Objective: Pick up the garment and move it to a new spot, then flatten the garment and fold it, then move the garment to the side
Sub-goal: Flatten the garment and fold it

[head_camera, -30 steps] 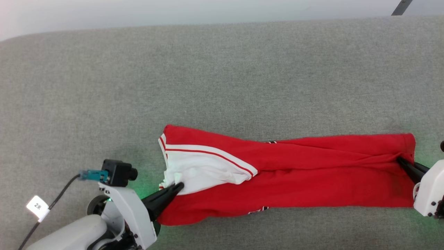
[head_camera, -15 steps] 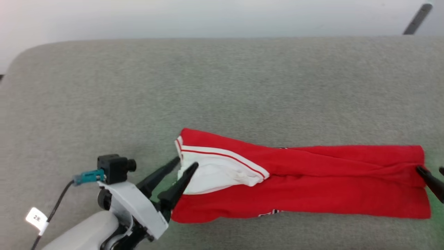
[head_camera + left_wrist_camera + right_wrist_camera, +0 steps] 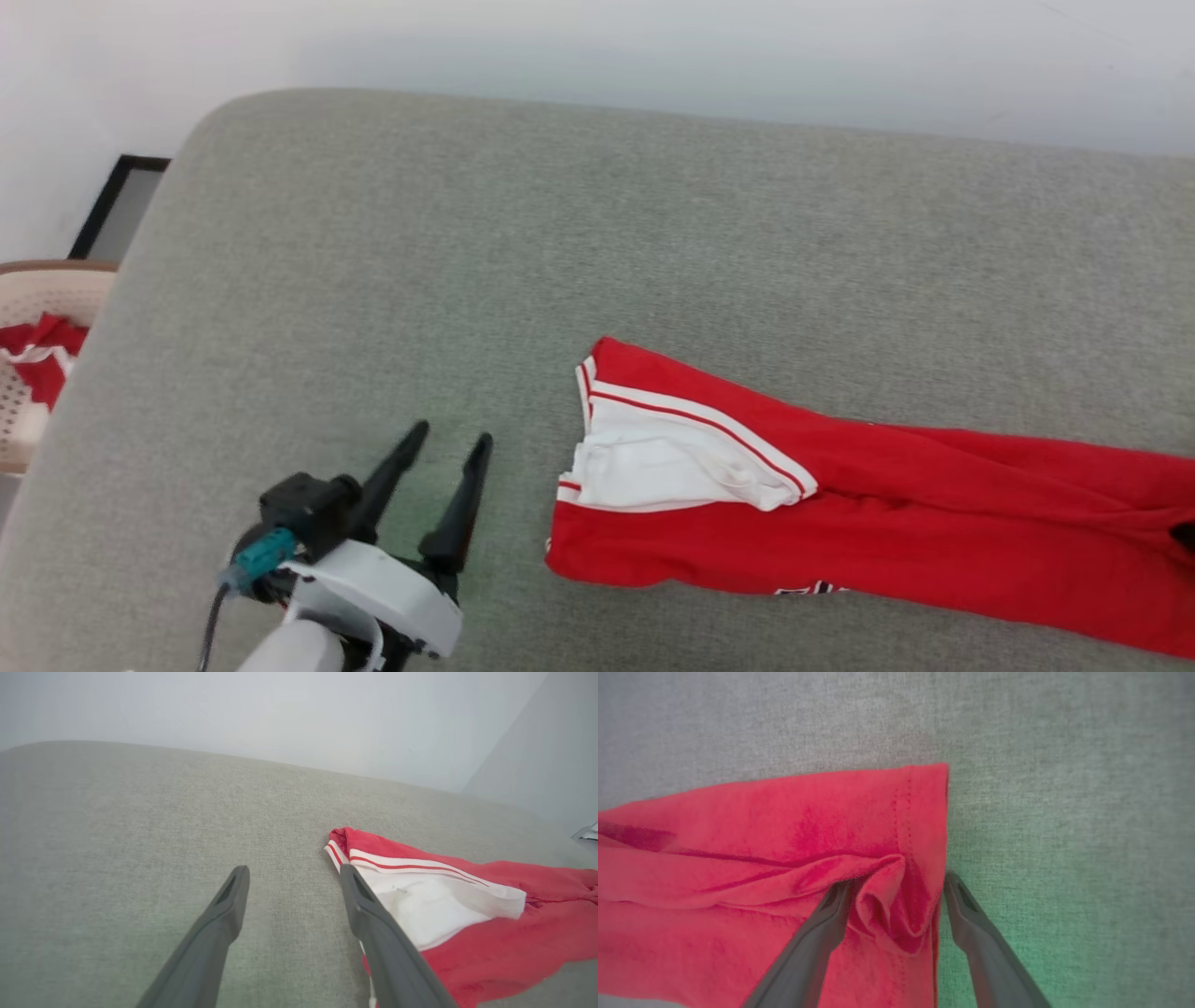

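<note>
Long shirt (image 3: 840, 523), lying from jaws to jaws. One end just right of left gripper (image 3: 449, 434), spread, not touching. Hem fold between spread right gripper (image 3: 897, 882) jaws, maybe touching.

No words or numbers can be read here. A sliver of dark, white-edged lettering (image 3: 814, 588) peeks out at the lower edge of the red shirt (image 3: 887, 532). Too little of it shows to make out.
</note>
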